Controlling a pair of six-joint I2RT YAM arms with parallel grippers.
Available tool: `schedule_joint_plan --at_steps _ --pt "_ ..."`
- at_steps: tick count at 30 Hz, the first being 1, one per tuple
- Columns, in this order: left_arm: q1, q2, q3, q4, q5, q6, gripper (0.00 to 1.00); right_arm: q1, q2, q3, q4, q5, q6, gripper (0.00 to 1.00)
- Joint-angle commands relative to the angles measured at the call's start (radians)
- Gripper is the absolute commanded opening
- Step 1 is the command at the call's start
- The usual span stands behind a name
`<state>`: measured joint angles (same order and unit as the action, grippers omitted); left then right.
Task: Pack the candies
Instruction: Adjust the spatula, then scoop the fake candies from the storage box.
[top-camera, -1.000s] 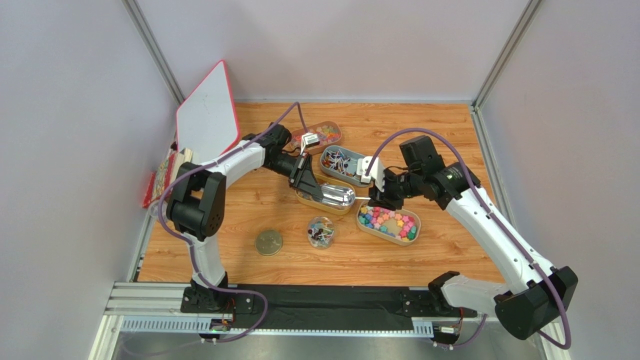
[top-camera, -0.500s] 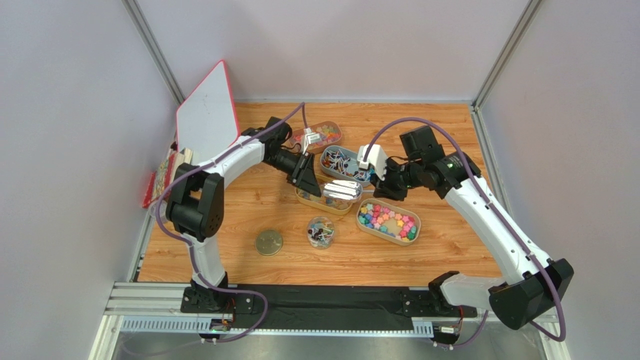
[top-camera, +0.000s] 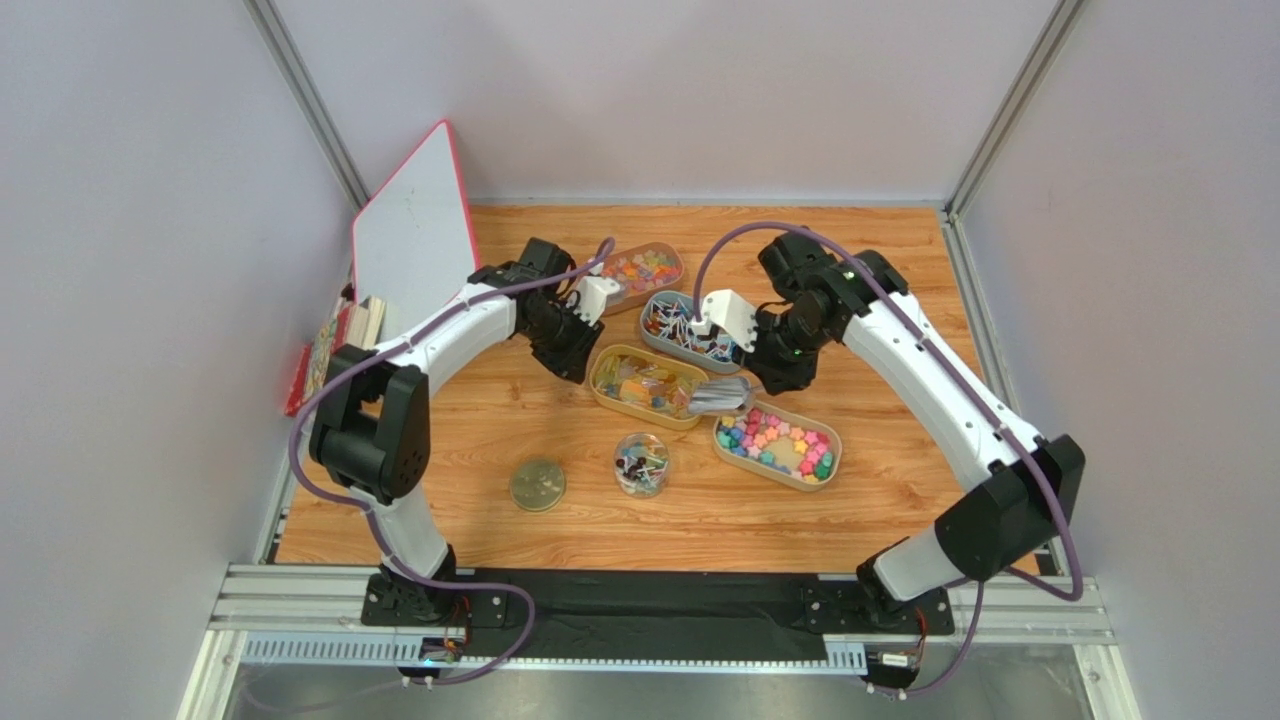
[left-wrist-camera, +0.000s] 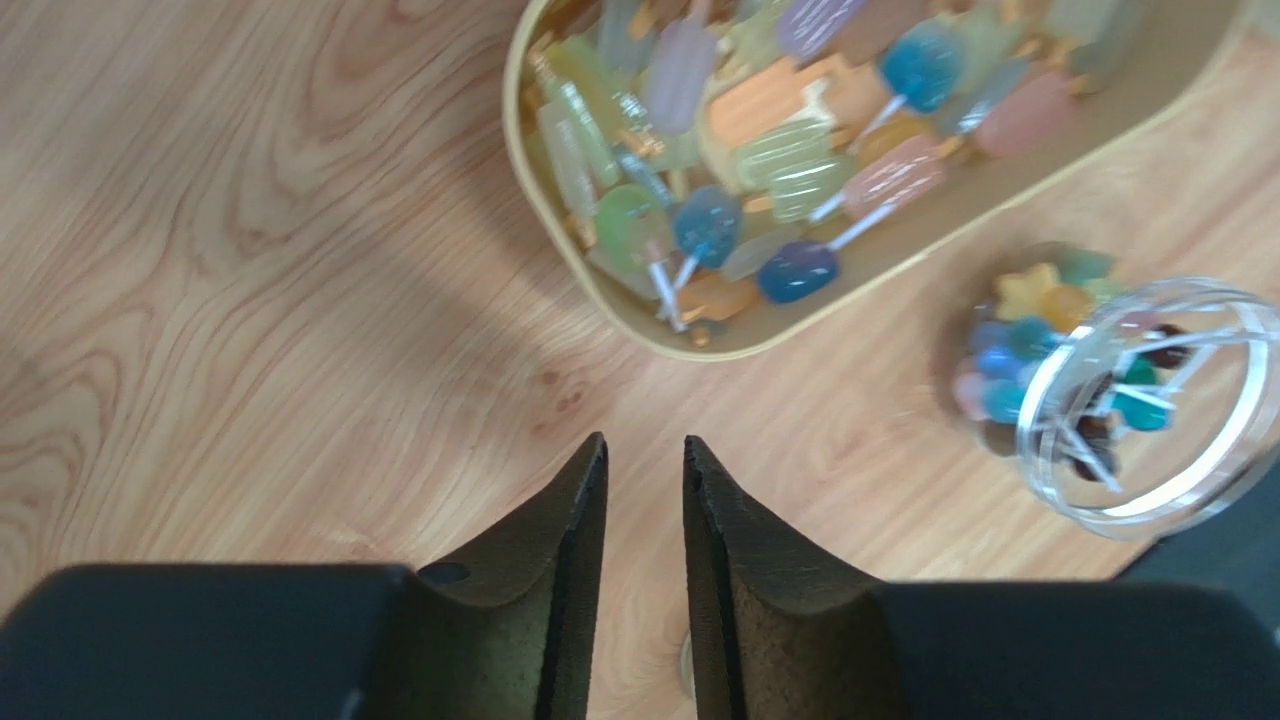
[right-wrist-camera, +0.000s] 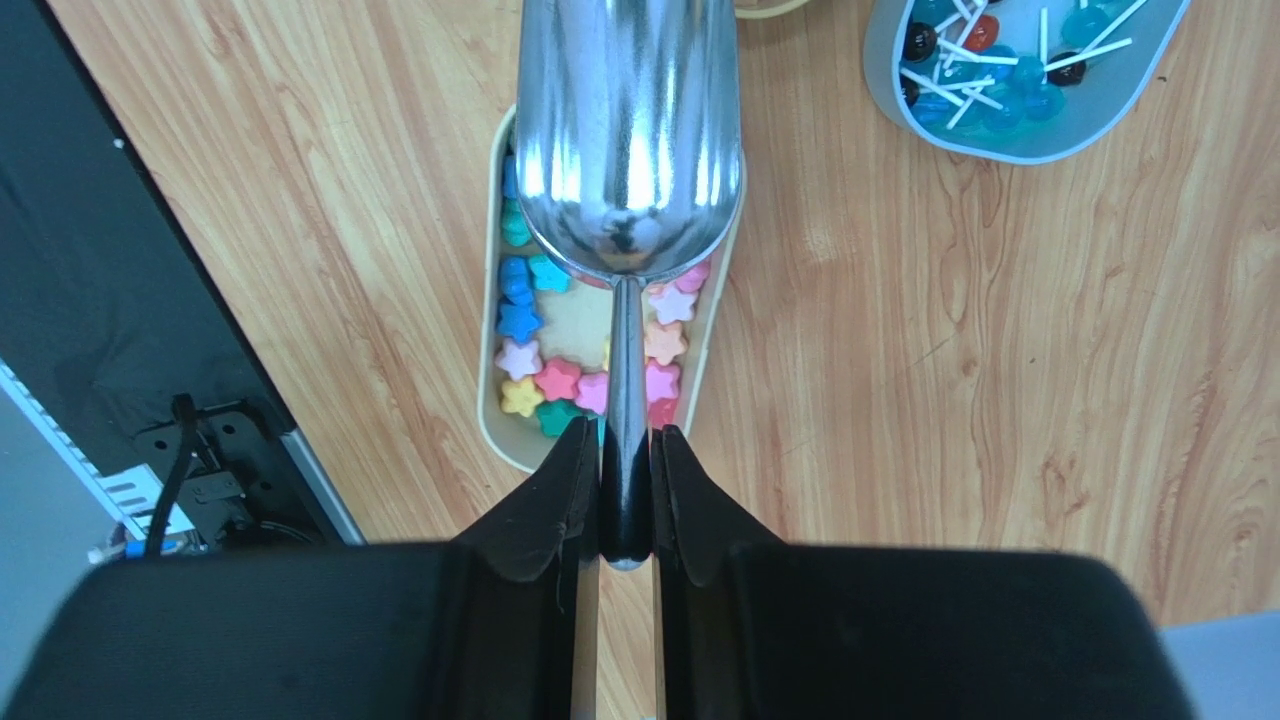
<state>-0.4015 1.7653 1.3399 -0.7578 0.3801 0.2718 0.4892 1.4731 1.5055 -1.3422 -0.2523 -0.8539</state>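
On the wooden worktop (right-wrist-camera: 932, 345), the right gripper (right-wrist-camera: 625, 450) pinches a shiny metal scoop (right-wrist-camera: 628, 120) by its handle over bright star-shaped candies (right-wrist-camera: 538, 375), probably to scoop from a tray; the left gripper (left-wrist-camera: 646, 465) is slightly parted and empty.

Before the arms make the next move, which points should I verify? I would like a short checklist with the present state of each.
1. Grip: right claw shut on the handle of the scoop: ok.
2. Position: scoop above the tray of star candies: ok.
3. Load: no candy shows in the scoop: not ok.
4. Other arm: left claw empty, jaws slightly apart, over bare wood: ok.
5. Target: jar open, lid lying apart from it: ok.
6. Room left in the jar: cannot tell.
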Motion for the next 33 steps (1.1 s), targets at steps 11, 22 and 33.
schedule_joint_plan --at_steps 11,22,33 --pt "-0.013 0.118 0.024 0.075 -0.121 0.02 0.23 0.072 0.22 0.225 -0.104 0.2 0.038 0.0" --pt "-0.016 0.174 0.085 0.067 -0.012 -0.023 0.24 0.109 0.411 0.433 -0.314 0.294 -0.026 0.0" --pt "-0.028 0.134 -0.001 0.086 0.143 -0.049 0.25 0.109 0.284 0.289 -0.327 0.3 -0.108 0.0"
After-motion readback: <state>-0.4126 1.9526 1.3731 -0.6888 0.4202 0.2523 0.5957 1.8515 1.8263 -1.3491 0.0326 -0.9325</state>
